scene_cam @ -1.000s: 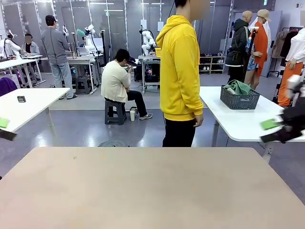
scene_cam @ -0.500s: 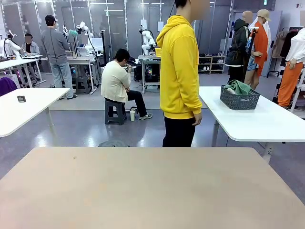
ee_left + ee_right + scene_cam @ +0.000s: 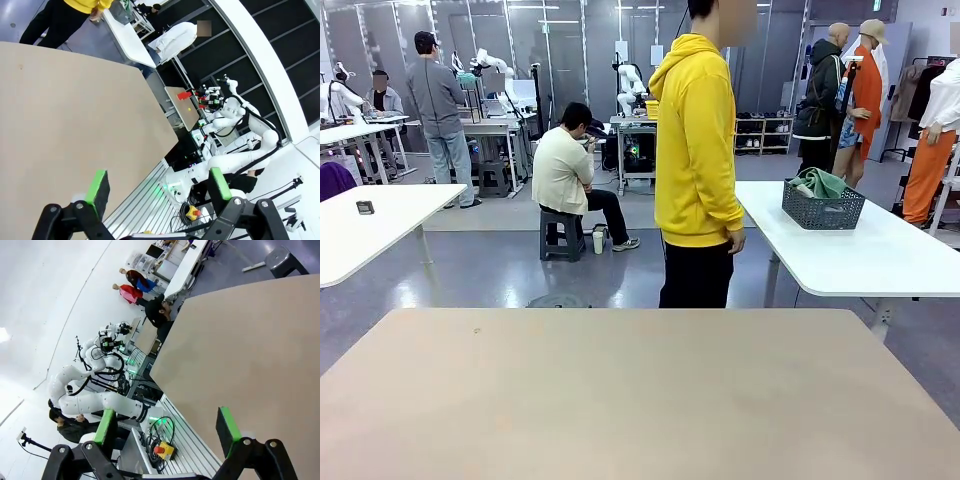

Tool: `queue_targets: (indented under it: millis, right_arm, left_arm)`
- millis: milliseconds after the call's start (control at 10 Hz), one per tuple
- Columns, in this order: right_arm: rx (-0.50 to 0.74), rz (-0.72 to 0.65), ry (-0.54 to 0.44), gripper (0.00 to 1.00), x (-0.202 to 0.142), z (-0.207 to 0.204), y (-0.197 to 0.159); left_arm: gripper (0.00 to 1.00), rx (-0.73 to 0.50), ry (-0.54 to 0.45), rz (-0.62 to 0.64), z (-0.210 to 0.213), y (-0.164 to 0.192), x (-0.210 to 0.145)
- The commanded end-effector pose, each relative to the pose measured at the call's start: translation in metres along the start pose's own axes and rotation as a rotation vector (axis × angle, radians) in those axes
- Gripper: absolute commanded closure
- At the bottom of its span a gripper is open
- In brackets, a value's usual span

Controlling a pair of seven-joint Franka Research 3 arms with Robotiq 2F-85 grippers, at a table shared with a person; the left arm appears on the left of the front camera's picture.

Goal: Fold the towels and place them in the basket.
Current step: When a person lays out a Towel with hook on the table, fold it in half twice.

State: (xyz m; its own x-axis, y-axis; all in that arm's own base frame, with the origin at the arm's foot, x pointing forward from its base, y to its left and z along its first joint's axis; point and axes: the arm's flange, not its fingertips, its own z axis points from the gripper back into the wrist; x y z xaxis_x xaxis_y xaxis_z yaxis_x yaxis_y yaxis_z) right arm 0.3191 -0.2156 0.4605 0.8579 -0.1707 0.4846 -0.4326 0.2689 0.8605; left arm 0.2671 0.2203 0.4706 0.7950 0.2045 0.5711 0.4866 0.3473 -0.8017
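Left wrist view: left gripper [image 3: 157, 182] released, green pads wide apart with nothing between them, poised above the near corner of the pale beige rectangular table [image 3: 60, 115].

Front view, centre: the beige table's top is bare, with no cloth on it. At its far edge stands a person in a yellow hoodie [image 3: 698, 150], turned partly away, arms hanging at the sides, hands holding nothing that we can see.

Front view, right: the dark grey rectangular plastic basket with mesh-pattern walls [image 3: 820, 214] sits on a separate white table [image 3: 885, 255] behind and to the right of the person, well apart from the beige table. A sea-green terry towel [image 3: 822, 183] mounds above the basket's rim. We cannot tell whether it is folded, nor how many towels lie under it.

Right wrist view: right gripper [image 3: 166, 424] also released, pads spread and holding nothing, hanging just off the beige table's edge.

Assessment: at least one towel is in the basket and none lies within reach. We judge that this is either a finished run or a set-up awaiting towels. Neither gripper has work at hand.
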Motion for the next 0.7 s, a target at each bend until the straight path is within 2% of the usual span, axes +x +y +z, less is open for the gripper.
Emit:
queue_targets:
  millis: [0, 600]
  right_arm:
    - [0.003, -0.003, -0.021, 0.00, -0.0030, 0.0076, -0.0002]
    - [0.003, -0.003, -0.021, 0.00, -0.0030, 0.0076, -0.0002]
  left_arm:
    - [0.00, -0.022, -0.004, -0.012, -0.0024, 0.0001, 0.0011]
    - [0.00, -0.022, -0.004, -0.012, -0.0024, 0.0001, 0.0011]
